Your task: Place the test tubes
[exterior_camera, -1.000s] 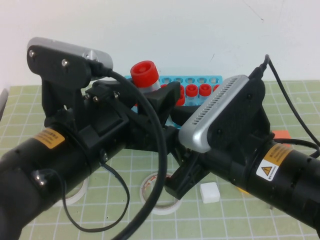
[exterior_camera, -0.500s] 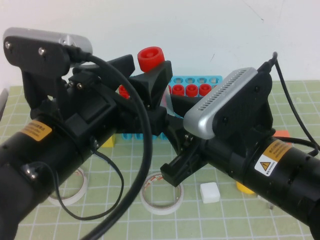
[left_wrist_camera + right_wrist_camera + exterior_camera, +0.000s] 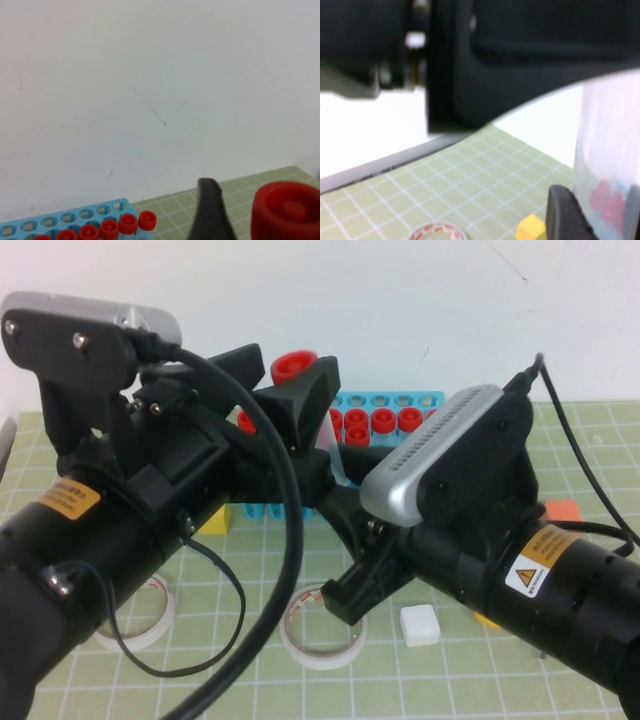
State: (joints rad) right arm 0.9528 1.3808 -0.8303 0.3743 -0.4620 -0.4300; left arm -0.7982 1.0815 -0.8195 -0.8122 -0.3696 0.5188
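Clamping the clear, red-capped plastic test tube (image 3: pixel 607 140) in front of the blue plastic tube rack (image 3: pixel 420 400) is the right gripper (image 3: pixel 597 209); the left gripper (image 3: pixel 287 375) stands wide astride its cap (image 3: pixel 285 211).

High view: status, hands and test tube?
Left hand open around the cap, mid-air. Right hand shut on test tube below. Blue rack behind, arms meeting.

Lab – tube rack (image 3: pixel 420 400), grid mat (image 3: pixel 600 440)

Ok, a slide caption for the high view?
In front of the blue rack, the right gripper holds a red-capped test tube; the open left gripper flanks its top.
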